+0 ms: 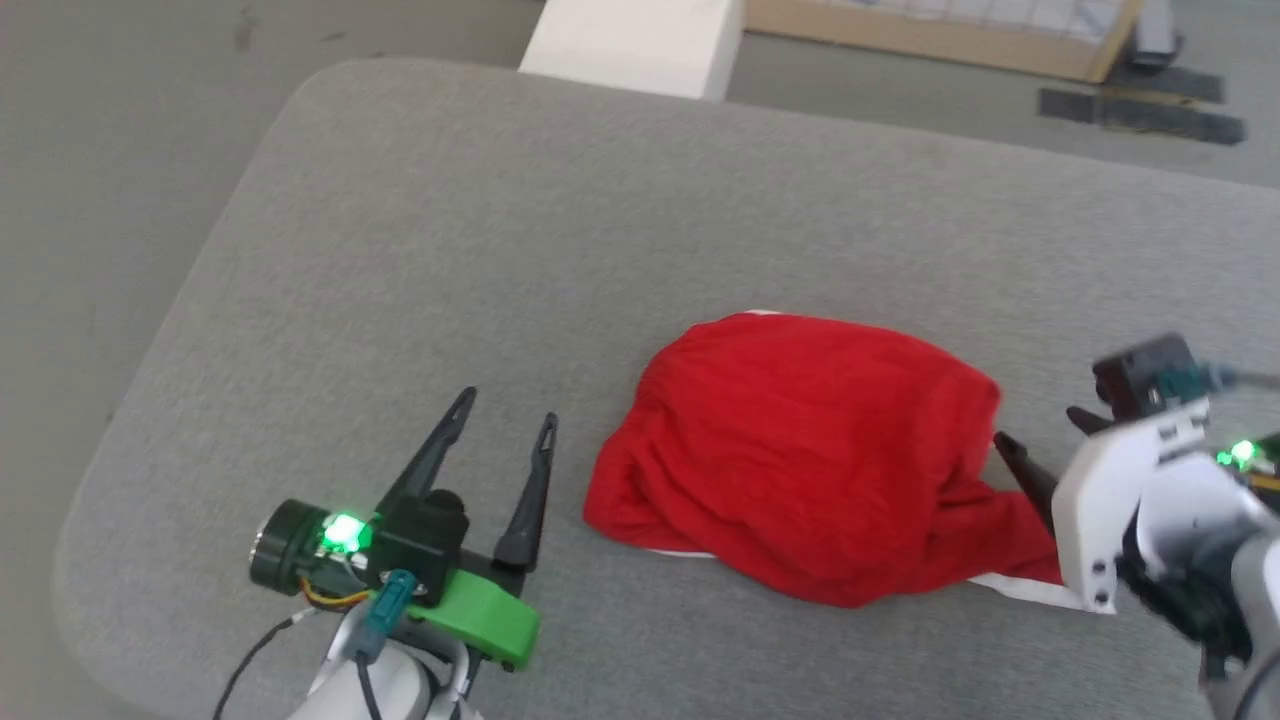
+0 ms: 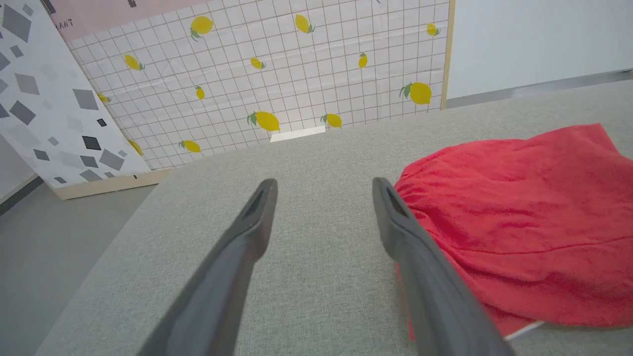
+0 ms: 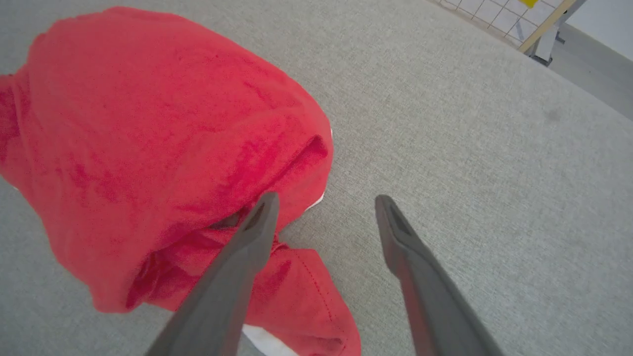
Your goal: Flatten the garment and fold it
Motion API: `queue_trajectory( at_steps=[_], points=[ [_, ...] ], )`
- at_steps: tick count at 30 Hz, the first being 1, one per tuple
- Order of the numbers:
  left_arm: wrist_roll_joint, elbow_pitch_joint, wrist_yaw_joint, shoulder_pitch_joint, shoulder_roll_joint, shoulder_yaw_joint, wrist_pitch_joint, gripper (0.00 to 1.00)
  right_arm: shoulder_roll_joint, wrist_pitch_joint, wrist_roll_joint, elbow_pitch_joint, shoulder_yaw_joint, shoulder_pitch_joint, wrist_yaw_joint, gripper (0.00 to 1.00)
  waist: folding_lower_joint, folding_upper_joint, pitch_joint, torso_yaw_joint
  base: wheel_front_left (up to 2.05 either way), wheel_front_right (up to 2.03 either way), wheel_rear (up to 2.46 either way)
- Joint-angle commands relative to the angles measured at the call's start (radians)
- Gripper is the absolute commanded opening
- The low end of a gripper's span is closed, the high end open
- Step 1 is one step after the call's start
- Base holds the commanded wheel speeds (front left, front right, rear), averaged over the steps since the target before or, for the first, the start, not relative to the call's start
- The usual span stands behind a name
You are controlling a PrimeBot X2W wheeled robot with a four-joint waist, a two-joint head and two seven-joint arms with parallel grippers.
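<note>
I see the bright red thin-fabric shorts with white trim (image 1: 810, 460) bunched in a mound on the grey fabric-covered tabletop (image 1: 500, 200), right of centre. L gripper (image 1: 508, 405): fingers spread, empty, just beside the shorts' left edge. R gripper (image 1: 1040, 428): spread too, holding nothing, at the right edge, w/ one finger (image 3: 247, 247) over a fold.

**Clearance around the cloth heap**

Bare worktop (image 1: 500, 250) spans 10 to 2 o'clock of the crumpled garment (image 1: 800, 450). The left pincer (image 1: 508, 405), fingers spread, blocks its 9 o'clock side. The right pincer (image 1: 1036, 426), also spread, crowds 3 o'clock.
</note>
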Motion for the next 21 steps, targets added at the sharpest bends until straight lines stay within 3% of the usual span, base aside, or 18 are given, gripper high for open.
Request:
queue_trajectory(
  at_steps=[1, 8, 16, 17, 18, 21],
  points=[
    [0.010, 0.003, -0.007, -0.008, -0.013, 0.004, -0.005, 1.00, -0.012, 0.050, 0.013, 0.019, 0.010, -0.042, -0.001, 1.00, 0.0001, 0.0000, 0.047, 0.053, 0.00, 0.00, 0.00],
    [0.031, 0.021, -0.027, -0.032, -0.073, 0.018, -0.005, 1.00, -0.057, 0.218, 0.025, 0.098, 0.065, -0.159, -0.001, 1.00, 0.0001, 0.0000, 0.100, 0.120, 0.00, 0.00, 0.00],
    [0.053, 0.039, -0.055, -0.035, -0.127, 0.031, -0.005, 1.00, -0.092, 0.196, -0.019, 0.171, 0.101, -0.175, -0.001, 1.00, 0.0001, 0.0000, 0.140, 0.151, 0.00, 0.00, 0.00],
    [0.056, 0.042, -0.060, -0.035, -0.131, 0.032, -0.005, 1.00, -0.088, 0.189, -0.018, 0.179, 0.101, -0.174, -0.001, 0.31, 0.0001, 0.0000, 0.141, 0.150, 0.00, 0.00, 0.00],
    [0.059, 0.044, -0.064, -0.035, -0.134, 0.032, -0.005, 1.00, -0.086, 0.182, -0.017, 0.182, 0.104, -0.174, -0.001, 0.00, 0.0001, 0.0000, 0.141, 0.150, 0.00, 0.00, 0.00],
    [0.064, 0.057, -0.073, -0.040, -0.144, 0.039, -0.005, 1.00, -0.090, 0.141, -0.019, 0.183, 0.109, -0.176, -0.001, 0.00, 0.0001, 0.0000, 0.133, 0.142, 0.00, 0.00, 0.00]
  ],
)
